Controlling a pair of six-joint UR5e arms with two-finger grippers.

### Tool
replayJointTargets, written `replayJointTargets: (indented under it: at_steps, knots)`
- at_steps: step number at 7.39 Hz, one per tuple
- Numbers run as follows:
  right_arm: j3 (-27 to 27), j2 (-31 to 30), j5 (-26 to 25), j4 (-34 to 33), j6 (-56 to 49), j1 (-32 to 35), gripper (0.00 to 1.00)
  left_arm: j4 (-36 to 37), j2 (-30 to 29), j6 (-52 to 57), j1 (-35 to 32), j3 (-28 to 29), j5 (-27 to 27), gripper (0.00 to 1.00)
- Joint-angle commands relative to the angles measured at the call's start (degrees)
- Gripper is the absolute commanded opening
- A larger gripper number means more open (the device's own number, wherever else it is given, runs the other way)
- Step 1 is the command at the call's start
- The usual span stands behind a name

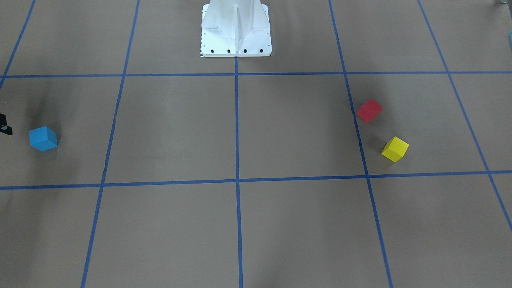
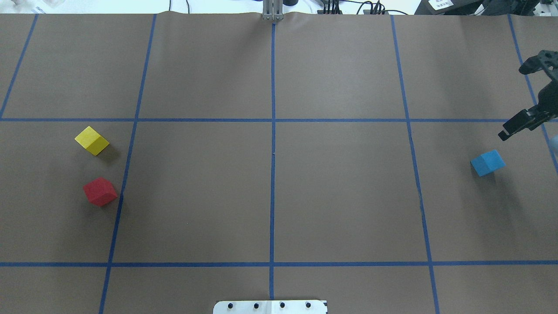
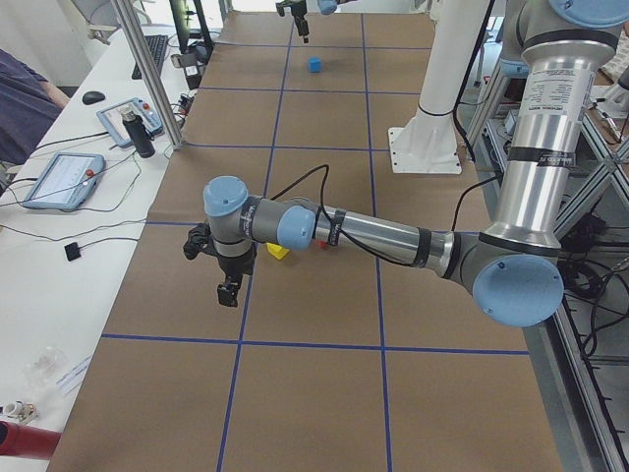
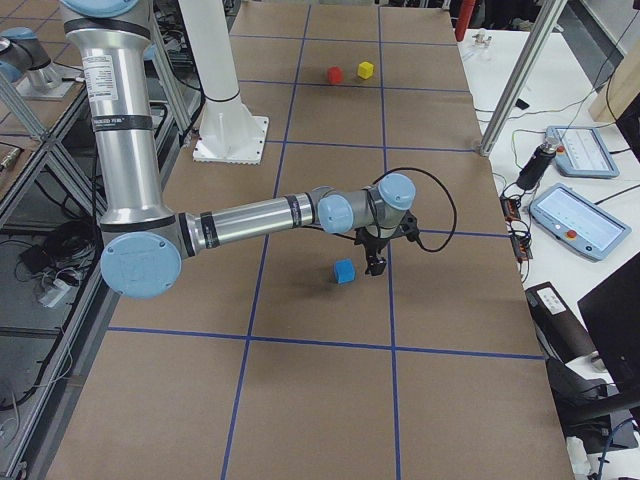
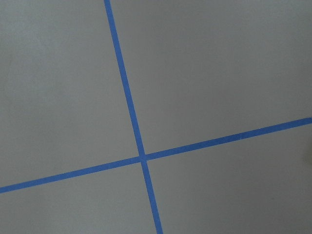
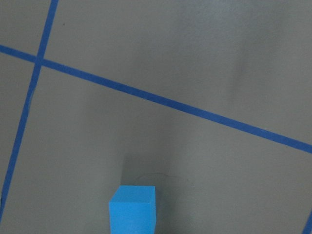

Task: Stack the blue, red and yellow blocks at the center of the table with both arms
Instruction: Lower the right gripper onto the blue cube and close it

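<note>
The blue block [image 2: 487,162] lies at the table's right side; it also shows at the bottom of the right wrist view [image 6: 132,208]. My right gripper [image 2: 511,102] hovers just beyond it toward the table's end, jaws apart and empty. The red block [image 2: 100,191] and the yellow block [image 2: 92,140] lie close together at the left side. My left gripper [image 3: 228,290] shows only in the exterior left view, above the table beside the yellow block [image 3: 279,251]; it is open. The left wrist view shows only bare table and tape.
The white robot pedestal [image 1: 236,30] stands at the robot's edge of the table. Blue tape lines [image 2: 273,152] cross at the table's center. Side benches hold teach pendants [image 3: 59,180] and cables, with an aluminium post [image 3: 147,79].
</note>
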Motion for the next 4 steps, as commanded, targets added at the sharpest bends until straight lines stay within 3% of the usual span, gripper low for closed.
replayJointTargets:
  at_steps: [1, 4]
  knots:
    - [-0.4, -0.4, -3.0, 0.8, 2.5, -4.1, 0.99, -0.5, 0.0, 0.0, 0.0, 0.1, 0.0, 1.00]
    - [-2.2, -0.8, -2.8, 0.8, 2.3, -6.5, 0.99, -0.5, -0.1, 0.2, 0.0, 0.2, 0.0, 1.00]
